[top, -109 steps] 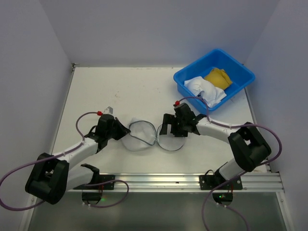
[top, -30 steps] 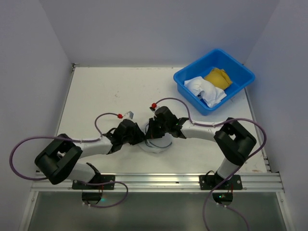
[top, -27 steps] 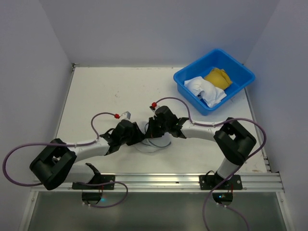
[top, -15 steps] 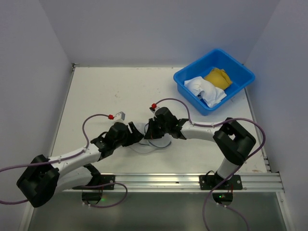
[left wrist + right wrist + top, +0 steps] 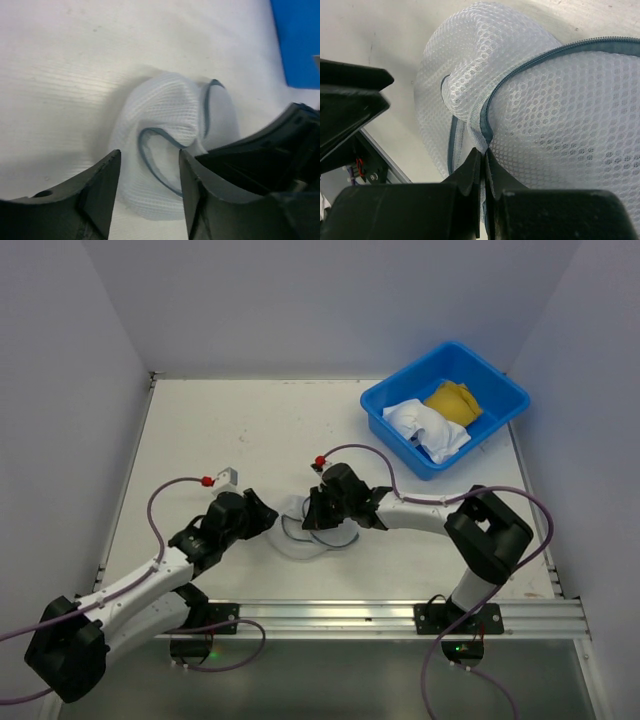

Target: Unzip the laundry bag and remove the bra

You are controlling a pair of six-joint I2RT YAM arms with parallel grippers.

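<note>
The laundry bag (image 5: 303, 530) lies crumpled at the table's middle front, white mesh with a dark bluish zipper rim (image 5: 150, 165) curling across it. My right gripper (image 5: 312, 512) is shut on a fold of that rim and mesh (image 5: 487, 132), jaws pinched together (image 5: 483, 156). My left gripper (image 5: 264, 514) hovers just left of the bag, open, with nothing between its fingers (image 5: 102, 192); the mesh (image 5: 165, 115) lies beyond them. I cannot make out the bra in the bag.
A blue plastic tub (image 5: 500, 390) stands at the back right, holding white cloth (image 5: 425, 428) and a yellow item (image 5: 452, 400). The right arm's dark body (image 5: 265, 160) sits close to my left fingers. Walls close in on both sides.
The left arm has drawn back to the left, away from the bag, and its jaws have opened. The right gripper has closed on the rim, and the bag has slumped flatter.
</note>
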